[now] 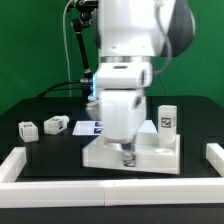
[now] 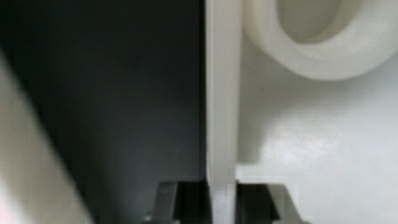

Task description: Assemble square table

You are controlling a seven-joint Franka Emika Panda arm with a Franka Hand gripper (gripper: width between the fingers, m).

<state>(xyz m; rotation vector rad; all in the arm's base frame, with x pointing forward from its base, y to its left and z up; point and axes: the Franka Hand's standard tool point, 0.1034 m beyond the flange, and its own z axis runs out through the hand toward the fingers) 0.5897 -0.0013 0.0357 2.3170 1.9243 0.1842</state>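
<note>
The gripper (image 1: 125, 155) is down on the camera-side edge of the square table top (image 1: 160, 150), its two fingers pinching the top's raised rim (image 2: 222, 90). In the wrist view that thin white wall runs straight between the dark fingertips (image 2: 178, 205), with a round corner socket (image 2: 329, 40) on one side of it and the black table surface (image 1: 50, 150) on the other. The top lies flat around the middle of that surface, a little toward the exterior view's right. The arm's bulky white body (image 1: 125, 60) blocks much of the top and whatever is behind it. An upright leg (image 1: 167, 119) stands at the top's far corner on the exterior view's right; I cannot tell whether it sits in a socket. A lying leg (image 1: 28, 128) and a second lying leg (image 1: 56, 124) rest apart from the top on the exterior view's left, with the marker board (image 1: 88, 127) just beside them. White bars (image 1: 15, 165) edge the surface
</note>
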